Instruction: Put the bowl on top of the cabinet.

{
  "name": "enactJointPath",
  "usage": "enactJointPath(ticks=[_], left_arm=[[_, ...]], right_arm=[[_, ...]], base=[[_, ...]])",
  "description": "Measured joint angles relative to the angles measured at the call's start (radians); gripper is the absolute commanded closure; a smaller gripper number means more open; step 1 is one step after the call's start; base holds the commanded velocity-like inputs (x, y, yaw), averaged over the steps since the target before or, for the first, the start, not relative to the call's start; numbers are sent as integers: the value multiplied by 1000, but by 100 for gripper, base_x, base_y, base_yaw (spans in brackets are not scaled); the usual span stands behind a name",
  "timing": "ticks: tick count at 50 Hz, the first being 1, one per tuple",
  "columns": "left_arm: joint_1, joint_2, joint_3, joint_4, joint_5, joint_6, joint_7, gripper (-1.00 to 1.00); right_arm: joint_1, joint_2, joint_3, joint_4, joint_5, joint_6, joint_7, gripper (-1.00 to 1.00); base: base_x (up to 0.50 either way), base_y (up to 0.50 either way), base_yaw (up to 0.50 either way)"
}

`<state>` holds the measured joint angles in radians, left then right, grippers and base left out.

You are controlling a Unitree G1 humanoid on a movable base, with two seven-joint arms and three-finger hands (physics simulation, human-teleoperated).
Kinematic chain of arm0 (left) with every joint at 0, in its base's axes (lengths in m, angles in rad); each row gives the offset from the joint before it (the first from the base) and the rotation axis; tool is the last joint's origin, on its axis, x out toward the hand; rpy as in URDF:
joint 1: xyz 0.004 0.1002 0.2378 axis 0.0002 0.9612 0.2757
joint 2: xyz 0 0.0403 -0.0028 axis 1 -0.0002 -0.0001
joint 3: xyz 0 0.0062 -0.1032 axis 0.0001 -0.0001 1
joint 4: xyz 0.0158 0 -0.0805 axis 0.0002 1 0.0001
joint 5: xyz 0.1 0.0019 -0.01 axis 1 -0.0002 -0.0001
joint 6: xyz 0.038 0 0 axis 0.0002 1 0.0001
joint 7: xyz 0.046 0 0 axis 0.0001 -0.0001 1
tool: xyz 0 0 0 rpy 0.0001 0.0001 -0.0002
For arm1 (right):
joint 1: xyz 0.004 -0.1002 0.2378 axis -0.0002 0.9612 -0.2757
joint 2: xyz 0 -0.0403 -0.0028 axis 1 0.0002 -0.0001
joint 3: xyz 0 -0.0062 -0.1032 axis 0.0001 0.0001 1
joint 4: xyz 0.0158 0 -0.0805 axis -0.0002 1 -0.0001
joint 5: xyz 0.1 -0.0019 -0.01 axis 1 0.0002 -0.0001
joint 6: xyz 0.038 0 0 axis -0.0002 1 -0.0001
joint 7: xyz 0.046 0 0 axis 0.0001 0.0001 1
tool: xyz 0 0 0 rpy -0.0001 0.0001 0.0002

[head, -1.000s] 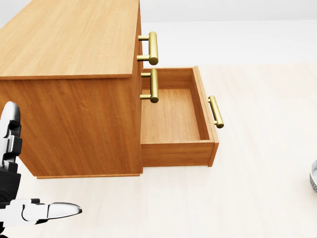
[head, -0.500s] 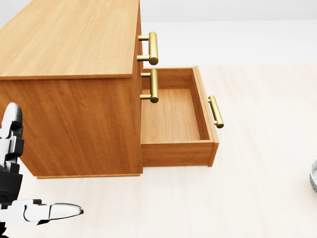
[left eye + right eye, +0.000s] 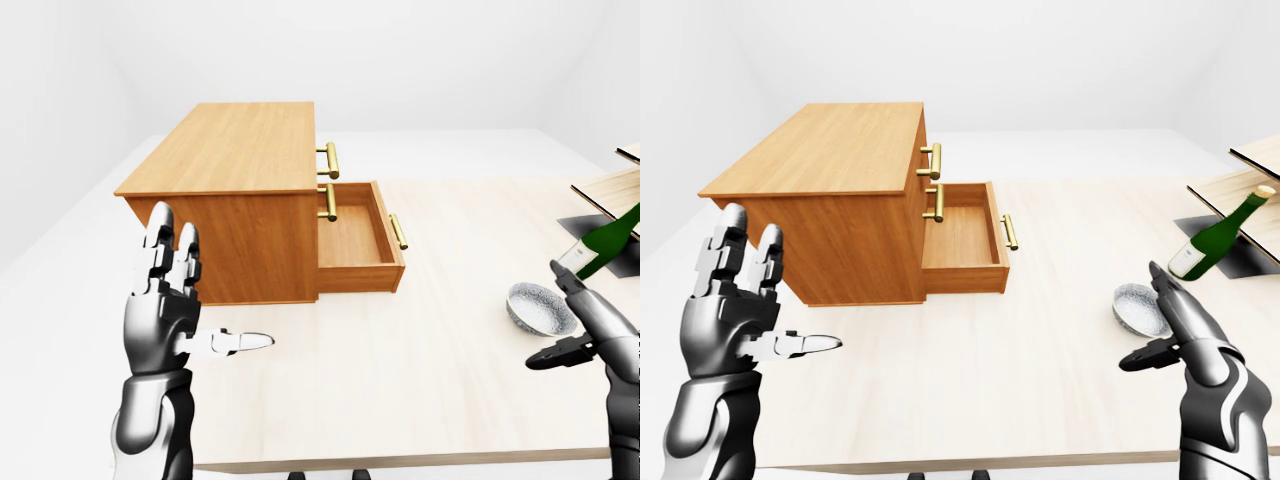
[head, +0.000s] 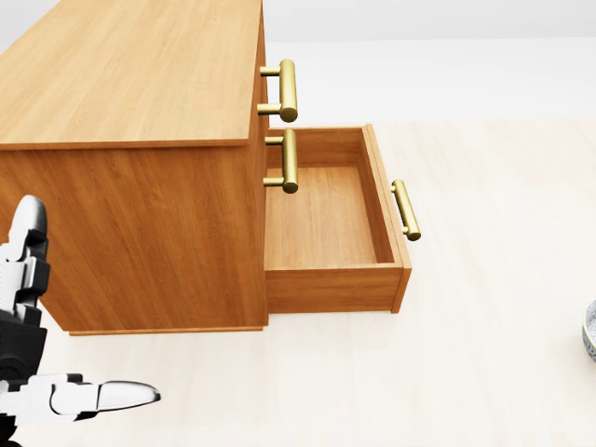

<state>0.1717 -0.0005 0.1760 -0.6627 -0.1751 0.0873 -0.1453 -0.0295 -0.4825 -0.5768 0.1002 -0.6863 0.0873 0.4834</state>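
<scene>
Beside the cabinet (image 3: 240, 150), left robot hand (image 3: 165, 305) sank slightly.

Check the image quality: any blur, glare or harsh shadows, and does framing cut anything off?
Left-eye view: sharp throughout, flat even light, no glare, only faint shading inside the open drawer; bowl whole. Head view: equally sharp, but the bowl is clipped by the right edge and the left hand by the left edge.
</scene>
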Motion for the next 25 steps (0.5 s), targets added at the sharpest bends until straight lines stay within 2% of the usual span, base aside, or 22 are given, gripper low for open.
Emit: enactJointPath(ticks=[25], left_arm=[[2, 0, -5, 5, 5, 0, 1, -100]], right_arm=[[-53, -63, 77, 214, 14, 0, -90, -100]], base=[[0, 0, 0]])
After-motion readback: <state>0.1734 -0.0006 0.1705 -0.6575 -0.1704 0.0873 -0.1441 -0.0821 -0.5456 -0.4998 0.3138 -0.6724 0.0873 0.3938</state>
